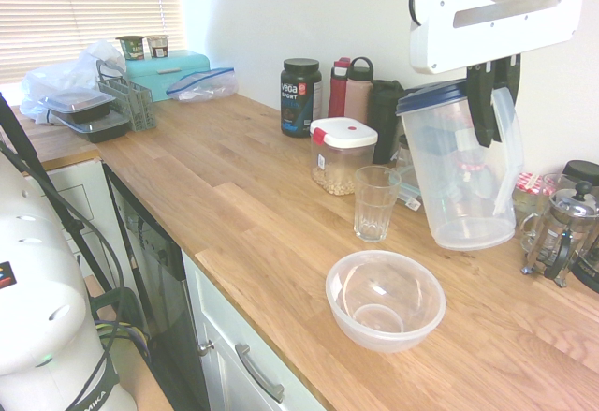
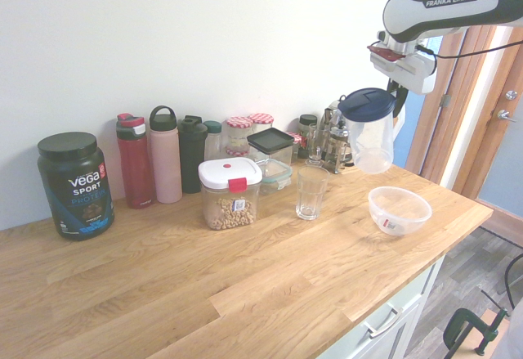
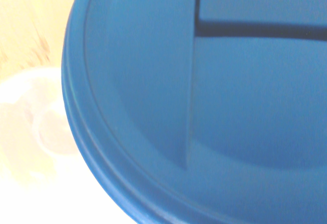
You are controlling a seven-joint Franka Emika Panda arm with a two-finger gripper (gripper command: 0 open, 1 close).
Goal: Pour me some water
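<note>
My gripper is shut on the handle side of a clear plastic pitcher with a dark blue lid, holding it above the wooden counter, slightly tilted. In the second exterior view the pitcher hangs beyond the bowl, with the gripper behind it. An empty ribbed glass stands on the counter just left of the pitcher; it also shows in the other view, glass. I cannot make out water in the pitcher.
A clear plastic bowl sits in front of the glass, near the counter's front edge. A red-latched food box, bottles, a protein tub, jars and a French press line the wall.
</note>
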